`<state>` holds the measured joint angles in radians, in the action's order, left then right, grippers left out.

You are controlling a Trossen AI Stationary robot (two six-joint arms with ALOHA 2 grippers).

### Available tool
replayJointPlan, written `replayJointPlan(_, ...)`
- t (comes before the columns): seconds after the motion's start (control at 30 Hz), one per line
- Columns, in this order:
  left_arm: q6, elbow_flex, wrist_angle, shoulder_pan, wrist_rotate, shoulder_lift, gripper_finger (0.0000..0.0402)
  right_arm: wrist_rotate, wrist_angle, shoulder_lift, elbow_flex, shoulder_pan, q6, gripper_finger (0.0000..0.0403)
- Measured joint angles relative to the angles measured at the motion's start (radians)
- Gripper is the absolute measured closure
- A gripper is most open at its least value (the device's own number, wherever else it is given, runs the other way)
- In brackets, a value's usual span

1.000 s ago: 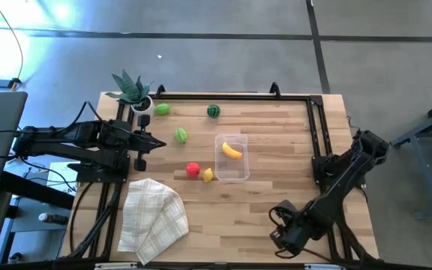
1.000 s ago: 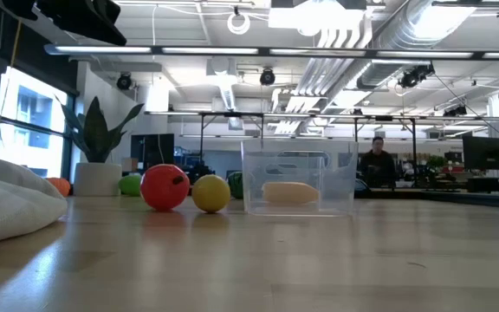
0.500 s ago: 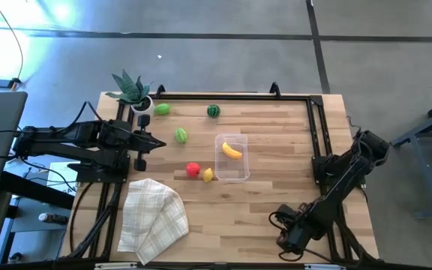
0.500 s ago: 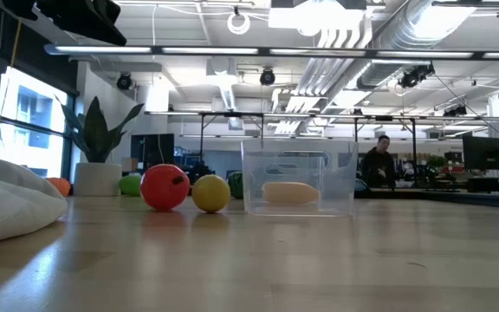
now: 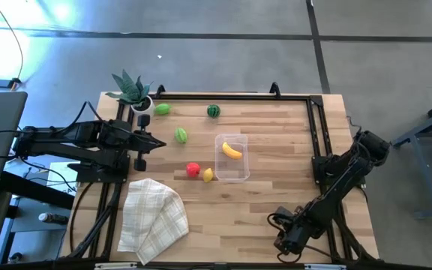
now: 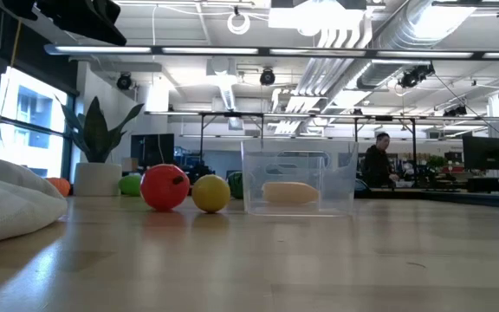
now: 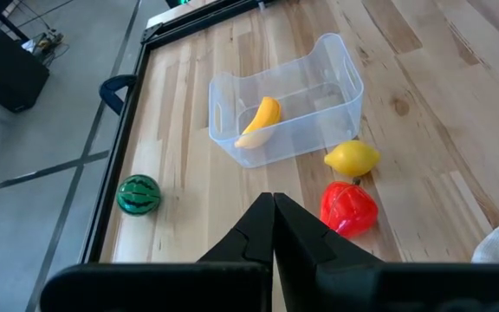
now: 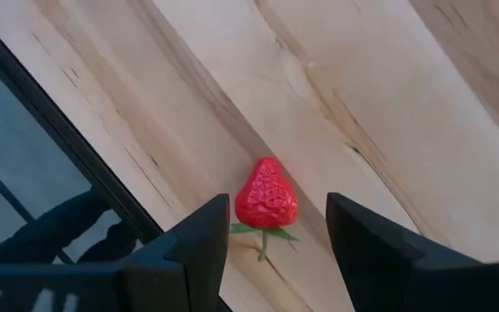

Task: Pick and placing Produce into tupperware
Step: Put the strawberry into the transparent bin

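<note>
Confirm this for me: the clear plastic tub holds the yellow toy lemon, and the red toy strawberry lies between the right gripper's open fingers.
Wrong on one count. The clear plastic tub holds the yellow toy banana, not the yellow toy lemon, which lies on the table just outside it, as the left wrist view shows. The red toy strawberry does lie between the right gripper's open fingers.
</note>
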<state>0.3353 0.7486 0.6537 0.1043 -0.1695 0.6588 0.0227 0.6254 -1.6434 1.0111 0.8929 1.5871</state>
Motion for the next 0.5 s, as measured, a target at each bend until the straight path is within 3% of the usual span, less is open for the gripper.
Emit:
replayJointPlan(0.3,0.0,0.0,0.0,0.0,0.0,0.0,0.0401,-0.026,-0.069,-0.085,0.0,0.015,0.008,0.0171)
replayJointPlan(0.5,0.0,0.0,0.0,0.0,0.0,0.0,0.0401,-0.027,-0.093,-0.104,0.0,0.017,0.016,0.0164)
